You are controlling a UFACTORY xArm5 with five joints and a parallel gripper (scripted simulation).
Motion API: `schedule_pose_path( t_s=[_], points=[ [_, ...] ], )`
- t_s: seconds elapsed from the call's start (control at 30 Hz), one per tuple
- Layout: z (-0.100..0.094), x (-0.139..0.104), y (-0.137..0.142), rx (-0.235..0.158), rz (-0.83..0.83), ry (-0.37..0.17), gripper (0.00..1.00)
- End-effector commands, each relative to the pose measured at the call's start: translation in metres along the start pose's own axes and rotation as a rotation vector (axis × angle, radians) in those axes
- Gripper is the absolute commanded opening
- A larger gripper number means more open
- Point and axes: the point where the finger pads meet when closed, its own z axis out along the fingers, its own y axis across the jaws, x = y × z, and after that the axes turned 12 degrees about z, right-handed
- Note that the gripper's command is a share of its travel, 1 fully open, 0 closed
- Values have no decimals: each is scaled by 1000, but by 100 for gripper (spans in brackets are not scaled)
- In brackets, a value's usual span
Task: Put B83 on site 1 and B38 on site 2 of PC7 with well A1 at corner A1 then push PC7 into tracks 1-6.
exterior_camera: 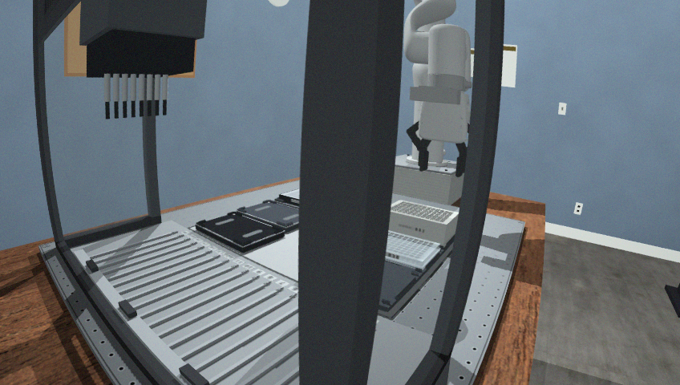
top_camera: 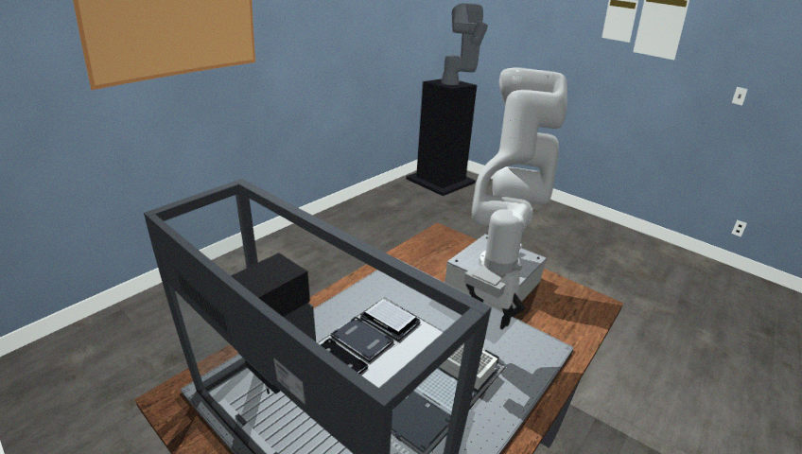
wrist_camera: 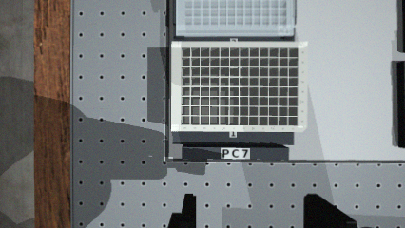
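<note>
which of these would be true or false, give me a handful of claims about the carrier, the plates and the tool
1. The deep-well block sits on the PC7 carrier next to its labelled handle end. True.
2. The tool is shut on the deep-well block. False: it is open, holds nothing and hangs above the deck.
3. A clear 96-well plate lies on the carrier beyond the block. True.
4. The carrier is pushed into the rails. False: it lies on the apron beside them.
5. All three nests are full. False: only one holds a plate.
</note>
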Motion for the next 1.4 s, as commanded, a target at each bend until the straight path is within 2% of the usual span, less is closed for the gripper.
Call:
schedule_pose_path(
  t_s=[0.0, 1.37],
  points=[
    [6, 1, -1, -19, 0, 17, 81],
    [65, 2, 1, -19, 0, 17, 81]
  ],
)
